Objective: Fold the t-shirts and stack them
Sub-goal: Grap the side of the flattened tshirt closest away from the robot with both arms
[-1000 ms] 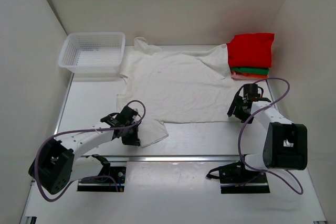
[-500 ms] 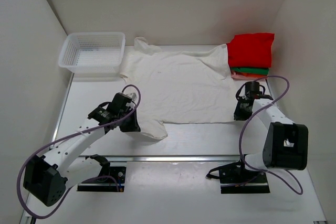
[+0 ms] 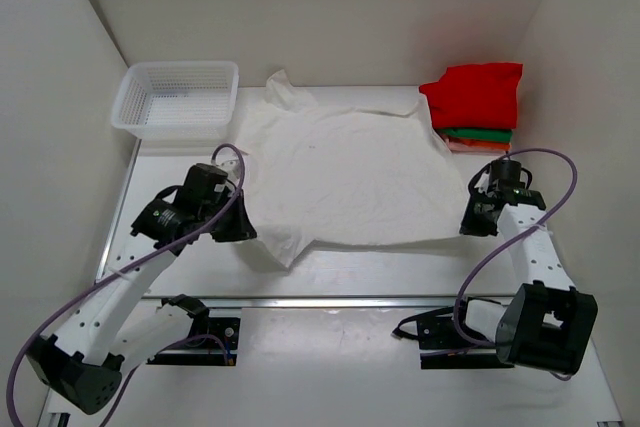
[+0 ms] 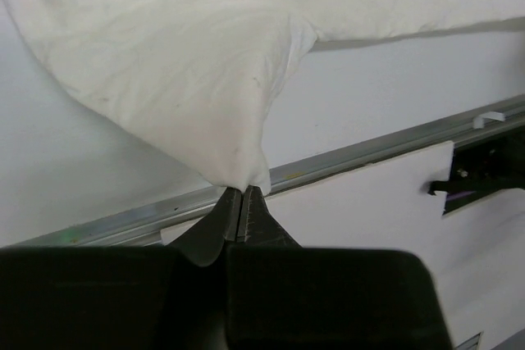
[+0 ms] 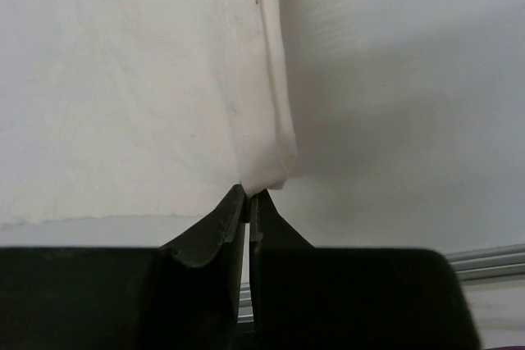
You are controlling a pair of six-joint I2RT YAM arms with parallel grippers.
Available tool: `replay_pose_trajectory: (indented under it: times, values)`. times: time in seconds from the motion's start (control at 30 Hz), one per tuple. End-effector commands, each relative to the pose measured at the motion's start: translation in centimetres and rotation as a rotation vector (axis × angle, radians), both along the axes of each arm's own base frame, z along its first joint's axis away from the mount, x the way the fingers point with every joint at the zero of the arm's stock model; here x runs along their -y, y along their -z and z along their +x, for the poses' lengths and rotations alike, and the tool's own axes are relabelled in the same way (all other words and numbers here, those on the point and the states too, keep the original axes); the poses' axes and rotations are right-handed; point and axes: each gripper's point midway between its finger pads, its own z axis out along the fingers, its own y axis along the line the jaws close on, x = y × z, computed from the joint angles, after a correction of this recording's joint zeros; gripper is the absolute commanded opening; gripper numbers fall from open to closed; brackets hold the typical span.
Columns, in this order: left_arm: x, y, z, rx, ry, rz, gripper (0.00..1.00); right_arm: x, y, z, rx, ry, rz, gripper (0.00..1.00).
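Note:
The cream t-shirt lies spread across the middle of the table, its near edge raised off the surface at both ends. My left gripper is shut on the shirt's near left corner; in the left wrist view the cloth hangs from the pinched tips. On the right, my right gripper is shut on the near right hem, and the folded edge rises from its tips. Folded t-shirts are stacked at the back right: red on top, green and salmon-pink below.
A white mesh basket stands at the back left, just beside the shirt's far sleeve. White walls close in the left, right and back. A metal rail runs along the table's near edge, and shows again in the left wrist view as the rail.
The right gripper closed on the shirt's near right hem. Both grippers rose, lifting the near edge; the shirt's far part stayed spread.

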Motion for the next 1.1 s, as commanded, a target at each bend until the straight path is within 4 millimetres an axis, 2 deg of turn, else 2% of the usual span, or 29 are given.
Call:
replay_pose_trajectory:
  times: [0.0, 0.1, 0.3, 0.4, 0.5, 0.67, 0.7, 0.73, 0.87, 0.93, 1.07]
  values:
    - [0.6, -3.2, -0.5, 0.055, 0.047, -0.067, 0.0, 0.8, -1.4, -0.5, 0.013, -0.006, -0.013, 0.0]
    - [1.4, -3.6, -1.0, 0.048, 0.085, -0.079, 0.0, 1.1, -1.1, -0.7, 0.005, -0.008, -0.017, 0.0]
    - [0.4, -1.4, -2.8, -0.03, 0.096, -0.057, 0.0, 0.0, -0.8, -0.8, 0.006, -0.034, 0.017, 0.0]
    - [0.5, -1.7, -3.1, -0.016, 0.102, -0.078, 0.0, -0.9, -0.9, -0.7, -0.003, -0.054, 0.041, 0.0]
    - [0.1, -2.7, -2.2, 0.013, 0.088, -0.082, 0.0, -1.0, -0.6, -0.4, -0.025, -0.051, 0.052, 0.0]
    - [-0.1, -2.6, 0.8, 0.04, 0.078, -0.051, 0.0, -0.4, -0.6, 0.4, -0.03, -0.038, 0.058, 0.0]
    - [-0.1, -2.4, 1.8, 0.044, 0.064, -0.053, 0.0, -0.2, -0.8, 1.0, -0.025, -0.044, 0.055, 0.0]
    - [-0.1, -2.6, 2.3, 0.059, 0.058, -0.059, 0.0, -0.2, -0.3, 1.0, -0.047, -0.039, 0.063, 0.0]
    - [-0.2, -2.6, 6.4, 0.095, -0.004, -0.088, 0.0, 0.5, -1.1, 2.9, -0.024, -0.034, 0.051, 0.0]
    - [-0.1, -3.3, 9.0, 0.141, -0.028, -0.101, 0.0, 0.7, -1.6, 4.3, -0.007, -0.033, 0.052, 0.0]
    - [0.3, -5.0, 12.9, 0.2, -0.065, -0.145, 0.0, 1.3, -2.6, 6.7, 0.013, -0.02, 0.046, 0.0]
